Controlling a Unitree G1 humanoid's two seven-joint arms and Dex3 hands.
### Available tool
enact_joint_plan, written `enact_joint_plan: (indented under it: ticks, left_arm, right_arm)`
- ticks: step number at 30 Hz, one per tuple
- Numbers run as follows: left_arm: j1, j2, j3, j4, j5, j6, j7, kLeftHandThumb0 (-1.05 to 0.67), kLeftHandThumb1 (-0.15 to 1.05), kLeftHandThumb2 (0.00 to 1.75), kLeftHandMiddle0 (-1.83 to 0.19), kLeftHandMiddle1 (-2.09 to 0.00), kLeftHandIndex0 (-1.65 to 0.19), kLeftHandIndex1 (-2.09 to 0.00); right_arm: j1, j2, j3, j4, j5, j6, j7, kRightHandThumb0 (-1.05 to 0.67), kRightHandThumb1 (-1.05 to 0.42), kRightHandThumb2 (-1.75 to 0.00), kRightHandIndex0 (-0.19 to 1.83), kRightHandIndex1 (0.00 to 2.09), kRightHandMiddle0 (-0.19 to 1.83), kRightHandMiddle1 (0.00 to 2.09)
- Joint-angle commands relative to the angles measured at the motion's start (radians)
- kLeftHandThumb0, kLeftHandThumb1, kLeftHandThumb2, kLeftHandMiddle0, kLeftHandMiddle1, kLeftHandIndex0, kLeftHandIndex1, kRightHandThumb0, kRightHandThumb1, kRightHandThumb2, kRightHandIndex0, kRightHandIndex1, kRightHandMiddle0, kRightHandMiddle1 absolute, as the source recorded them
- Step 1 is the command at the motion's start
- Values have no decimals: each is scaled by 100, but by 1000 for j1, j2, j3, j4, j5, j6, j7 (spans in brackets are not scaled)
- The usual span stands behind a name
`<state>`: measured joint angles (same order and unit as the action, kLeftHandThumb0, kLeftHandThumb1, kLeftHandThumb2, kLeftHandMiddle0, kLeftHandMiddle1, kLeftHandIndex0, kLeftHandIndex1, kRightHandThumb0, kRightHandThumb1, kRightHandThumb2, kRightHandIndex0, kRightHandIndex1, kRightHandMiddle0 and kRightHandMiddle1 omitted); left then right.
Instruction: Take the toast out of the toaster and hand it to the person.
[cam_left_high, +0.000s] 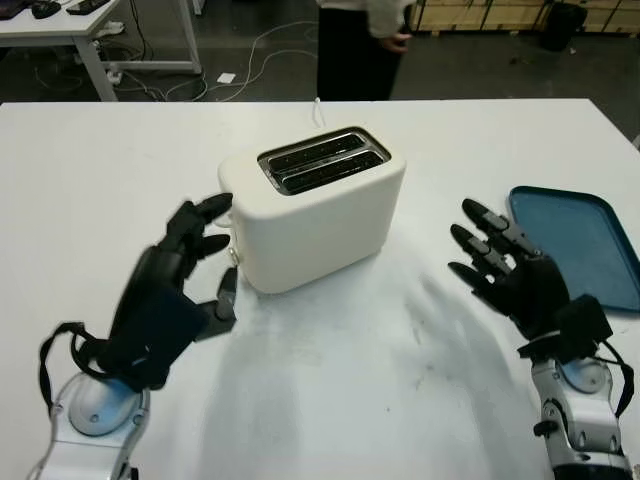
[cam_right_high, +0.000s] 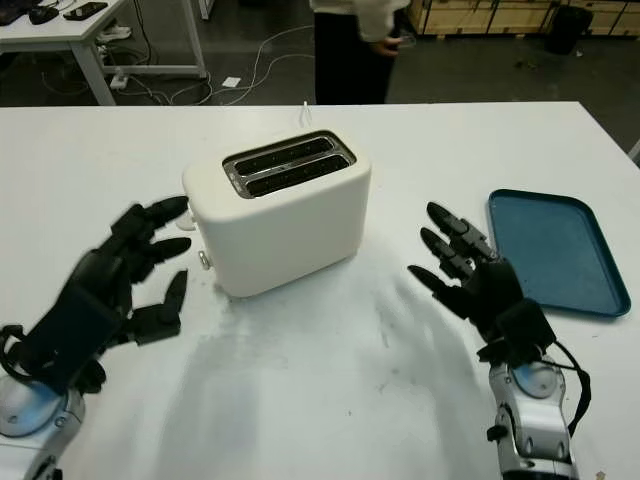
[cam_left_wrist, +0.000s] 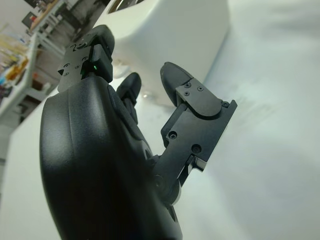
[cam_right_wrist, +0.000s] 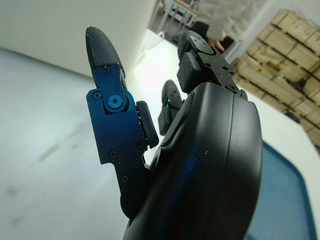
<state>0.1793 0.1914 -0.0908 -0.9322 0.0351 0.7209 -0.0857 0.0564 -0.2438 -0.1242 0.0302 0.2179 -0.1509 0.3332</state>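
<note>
Dark grey floor (cam_left_high: 250, 50) behind, loose cables (cam_left_high: 265, 45) across it. White desk (cam_left_high: 60, 25) far left. Wooden crates (cam_left_high: 480, 14) along the back.

Showing glossy black shells on left hand (cam_left_high: 165, 300) and right hand (cam_right_high: 478, 282), screwed finger links, silver-white wrists looped with black cables, a green light glowing.

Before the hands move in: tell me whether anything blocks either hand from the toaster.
Nothing visible does. The left hand is open at the toaster's end, the right hand open on its other side, with bare table between. No toast is visible in the slots.
</note>
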Motion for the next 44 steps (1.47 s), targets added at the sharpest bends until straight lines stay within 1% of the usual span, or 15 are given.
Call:
enact_joint_plan:
  ticks: [1,4,10,14,16,19,24,27,31,33,36,39,40,42,44]
  left_arm:
    - [21,-26,0,16,-13,-48,10,-16,53,138,0,-79,0,-34]
    - [40,-24,-12,35,-9,-94,-2,-5,48,145,0,-109,0,-57]
    - [53,-50,-31,4,-24,-39,6,31,44,136,0,-166,0,-120]
    - [67,-7,-42,43,20,-78,-4,40,33,130,-3,-174,0,-150]
    - [66,0,-49,42,30,-52,-1,42,30,126,-10,-174,0,-156]
    - [73,-2,-51,31,38,2,7,44,34,114,-13,-175,0,-157]
    - [96,13,-72,31,92,59,34,39,51,84,-1,-160,0,-131]
    - [124,0,-79,70,116,18,64,34,61,69,0,-148,0,-121]
    - [148,2,-90,128,153,-75,93,32,64,63,0,-147,0,-117]
    - [147,-9,-95,138,164,-76,102,31,69,58,0,-143,0,-111]
    - [129,-50,-89,135,147,-18,98,22,78,55,0,-125,0,-92]
    - [119,-50,-84,174,152,-58,94,16,69,72,0,-130,0,-96]
    - [118,-52,-76,194,145,-72,90,10,68,78,0,-122,0,-90]
    - [114,-67,-69,223,136,-93,96,8,68,80,0,-117,0,-87]
    - [107,-78,-76,224,138,-98,98,12,74,74,0,-115,0,-88]
  right_arm:
    - [32,26,18,-40,6,5,-1,-55,-90,0,36,3,37,2]
    - [68,64,38,-74,1,22,-24,-55,-90,0,37,3,38,2]
    - [79,113,63,-56,5,10,-30,-51,-91,0,39,2,38,1]
    - [64,133,79,-3,-22,-28,-33,-53,-92,0,42,3,41,2]
    - [61,138,90,2,-31,-18,-36,-53,-91,0,43,3,42,2]
    - [56,143,103,10,-34,-9,-36,-50,-91,0,44,3,43,2]
    - [61,155,111,14,-38,-9,-44,-47,-91,0,46,2,44,2]
    - [65,159,113,10,-39,-11,-44,-45,-91,0,47,2,45,2]
    - [68,159,114,8,-43,-21,-41,-47,-92,0,47,2,46,1]
    - [70,161,114,4,-43,-20,-42,-48,-92,0,48,2,46,1]
    - [69,161,114,9,-50,-30,-46,-48,-92,-1,48,2,47,1]
    - [67,164,112,14,-46,-39,-43,-48,-92,-1,48,1,46,1]
    - [67,165,111,16,-45,-42,-43,-48,-92,-1,48,1,46,1]
    - [67,165,111,17,-51,-45,-48,-48,-92,-1,48,1,46,0]
    - [68,163,111,14,-53,-40,-50,-49,-92,-1,48,1,46,0]
